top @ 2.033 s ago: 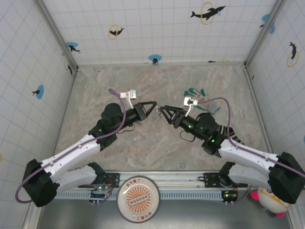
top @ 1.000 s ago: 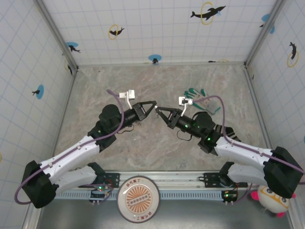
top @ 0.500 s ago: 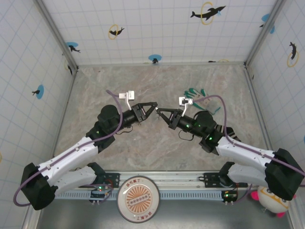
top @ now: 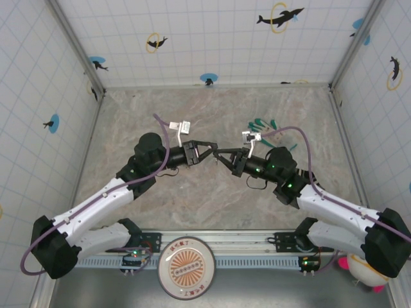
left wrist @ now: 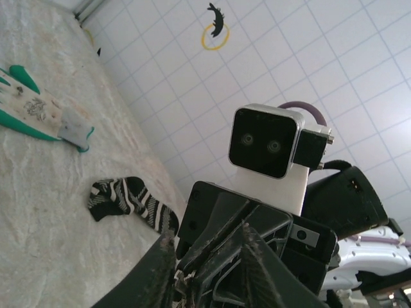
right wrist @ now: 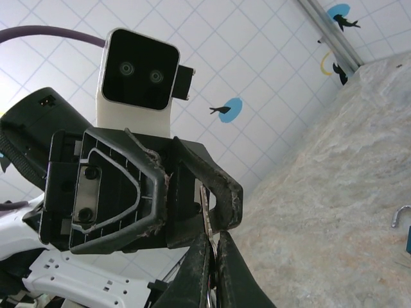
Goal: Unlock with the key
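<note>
Facing the left hand overhead, the right hand pinches the key.

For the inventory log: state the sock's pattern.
The sock is black-and-white striped; left wrist view shows it best.

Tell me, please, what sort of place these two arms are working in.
Probably a purpose-built robot test cell, not a home or workshop: white grid-tiled walls with dolphin stickers close in a marble-patterned table, and the left arm and right arm are bolted to a metal rail at its near edge.
</note>
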Available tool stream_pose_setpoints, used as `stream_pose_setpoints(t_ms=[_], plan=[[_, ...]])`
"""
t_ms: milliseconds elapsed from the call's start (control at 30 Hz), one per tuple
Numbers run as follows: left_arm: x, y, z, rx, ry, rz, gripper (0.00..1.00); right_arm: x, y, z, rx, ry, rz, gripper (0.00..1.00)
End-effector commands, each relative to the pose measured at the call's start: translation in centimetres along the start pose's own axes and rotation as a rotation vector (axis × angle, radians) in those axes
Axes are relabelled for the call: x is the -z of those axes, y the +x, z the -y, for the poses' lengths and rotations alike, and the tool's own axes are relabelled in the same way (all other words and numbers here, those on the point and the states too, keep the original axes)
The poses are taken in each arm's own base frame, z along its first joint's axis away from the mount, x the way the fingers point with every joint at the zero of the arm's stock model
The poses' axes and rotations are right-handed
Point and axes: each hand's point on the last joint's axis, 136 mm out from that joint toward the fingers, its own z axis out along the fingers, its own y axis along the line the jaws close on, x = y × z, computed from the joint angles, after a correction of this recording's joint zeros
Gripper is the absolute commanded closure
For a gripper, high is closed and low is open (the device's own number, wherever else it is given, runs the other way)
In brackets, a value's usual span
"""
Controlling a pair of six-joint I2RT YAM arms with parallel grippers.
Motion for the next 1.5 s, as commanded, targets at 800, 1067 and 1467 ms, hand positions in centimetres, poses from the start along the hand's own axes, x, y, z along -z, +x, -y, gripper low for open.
stream_pose_setpoints(t_ms=[800, 1067, 1467], plan=[[0.5, -0.9, 0.5, -0.027, -0.008, 0.037, 1.0, 1.8, -3.6, -0.9, 0.005, 0.011, 0.132, 0.55], [0.5, -1.0, 0.5, -0.021, -0.003, 0.05, 1.0, 1.8, -3.4, -1.6, -0.022, -0.032, 0.144, 0.59], [0.6, -1.1, 0.7, -0.018, 0.011, 0.06, 1.0, 0.6, -2.5, -1.9, -0.042, -0.062, 0.118, 0.66]])
